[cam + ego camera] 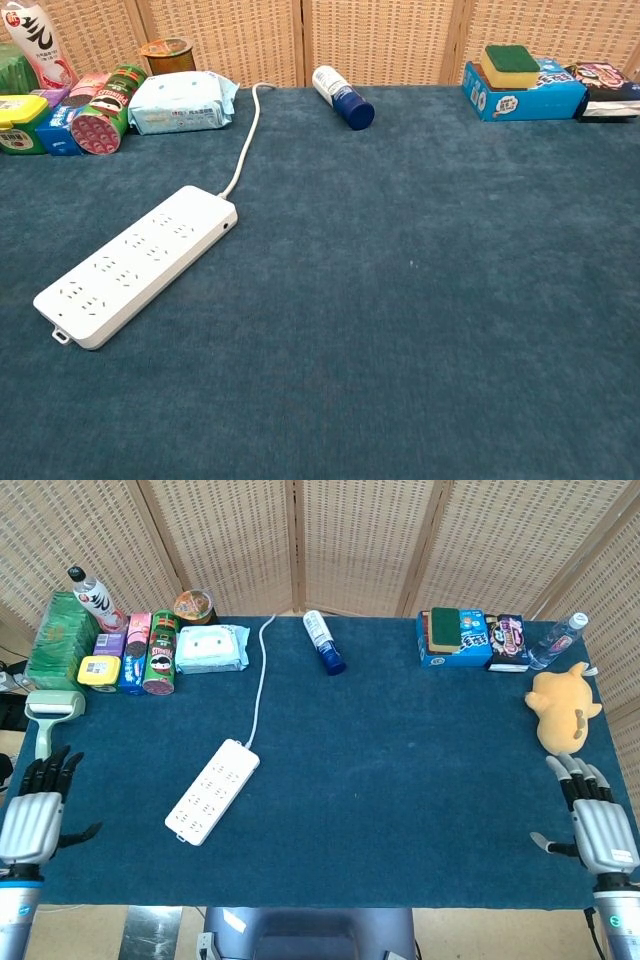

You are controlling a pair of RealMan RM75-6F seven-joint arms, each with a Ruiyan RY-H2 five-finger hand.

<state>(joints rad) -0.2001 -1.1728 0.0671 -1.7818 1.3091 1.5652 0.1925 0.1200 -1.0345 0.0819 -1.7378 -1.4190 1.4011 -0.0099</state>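
My left hand point(32, 815) hangs at the table's front left corner, fingers spread, holding nothing. It is well apart from the white power strip point(213, 791) point(135, 264), which lies diagonally on the blue cloth with its cord point(260, 675) point(245, 135) running to the back edge. My right hand point(595, 820) sits at the front right corner, fingers apart and empty, just below a yellow plush toy point(562, 708). The chest view shows neither hand.
Back left holds a green lint roller point(47, 720), snack cans and boxes point(150, 652) point(100, 112), a wipes pack point(212, 648) point(182, 102) and a bottle point(92, 597). A blue-capped tube point(323, 642) point(342, 96) lies mid-back. A sponge box point(455, 637) point(522, 88), snack bag point(508, 642) and water bottle point(556, 640) stand back right.
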